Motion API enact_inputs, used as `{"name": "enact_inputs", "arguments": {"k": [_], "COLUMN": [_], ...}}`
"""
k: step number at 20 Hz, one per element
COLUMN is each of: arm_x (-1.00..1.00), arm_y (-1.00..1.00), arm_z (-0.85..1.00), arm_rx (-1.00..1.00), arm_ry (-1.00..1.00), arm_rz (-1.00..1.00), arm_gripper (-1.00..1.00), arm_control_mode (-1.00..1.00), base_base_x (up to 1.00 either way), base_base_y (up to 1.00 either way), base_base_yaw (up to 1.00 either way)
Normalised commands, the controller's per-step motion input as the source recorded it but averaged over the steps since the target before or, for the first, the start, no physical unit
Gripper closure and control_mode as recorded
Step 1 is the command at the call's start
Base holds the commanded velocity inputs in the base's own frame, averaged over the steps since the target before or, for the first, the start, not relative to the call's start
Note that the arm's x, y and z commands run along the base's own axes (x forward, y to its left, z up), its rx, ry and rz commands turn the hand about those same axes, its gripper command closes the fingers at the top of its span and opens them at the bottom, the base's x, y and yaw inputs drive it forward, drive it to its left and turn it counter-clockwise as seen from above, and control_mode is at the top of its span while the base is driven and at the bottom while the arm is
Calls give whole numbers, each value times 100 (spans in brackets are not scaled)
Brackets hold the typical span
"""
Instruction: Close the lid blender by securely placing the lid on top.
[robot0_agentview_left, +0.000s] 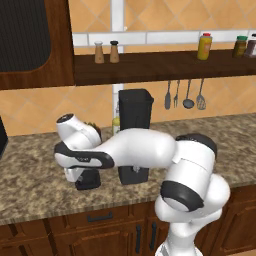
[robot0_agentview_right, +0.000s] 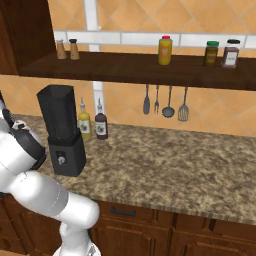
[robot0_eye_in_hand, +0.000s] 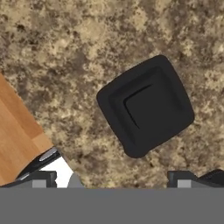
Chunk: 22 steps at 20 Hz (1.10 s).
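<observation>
lid (robot0_eye_in_hand: 145, 112) lying flat on the speckled granite counter (robot0_eye_in_hand: 65, 57), straight ahead of the gripper (robot0_eye_in_hand: 113, 178) in the hand view, turned cornerwise to the fingers, raised square in its middle facing up. not touched by anything; apart from both fingertips (robot0_eye_in_hand: 43, 178), which sit wide to either side at the bottom edge (spread, nothing between them). beyond the gripper's left finger, a strip of orange-brown wood (robot0_eye_in_hand: 15, 140) cutting across the corner.

in the left base view, gripper (robot0_agentview_left: 88, 182) hanging low over the counter (robot0_agentview_left: 35, 185), pointed down, wrist folded under the white forearm; lid itself in plain view beside it there. blender (robot0_agentview_left: 134, 134) just beside the gripper, standing upright nearer the wall, mouth of the dark jar open on top, small round knob on the front of its base. same blender (robot0_agentview_right: 62, 131) seen in the right base view, with a yellowish bottle (robot0_agentview_right: 84, 124) and a dark bottle (robot0_agentview_right: 101, 124) close behind it. further off, utensils (robot0_agentview_left: 185, 95) hanging under the shelf (robot0_agentview_left: 165, 65), shakers and jars standing on it.
</observation>
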Motion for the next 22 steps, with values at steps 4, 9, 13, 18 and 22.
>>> {"name": "enact_inputs", "arguments": {"k": [4, 9, 13, 18, 22], "arm_x": [21, 10, -2, -4, 0], "arm_y": [-3, -7, -8, -20, -14], "arm_z": [-36, -28, -8, -2, 0], "arm_rx": [0, 0, 0, 2, 4], "arm_ry": [0, 0, 0, -1, 0], "arm_rz": [0, 0, -3, -11, -15], "arm_gripper": [-100, -100, -100, -100, -100], "arm_control_mode": [-100, -100, -100, -100, -100], "base_base_x": [0, 0, 0, 0, 0], "base_base_y": [0, 0, 0, 0, 0], "base_base_yaw": [0, 0, 0, 0, 0]}}
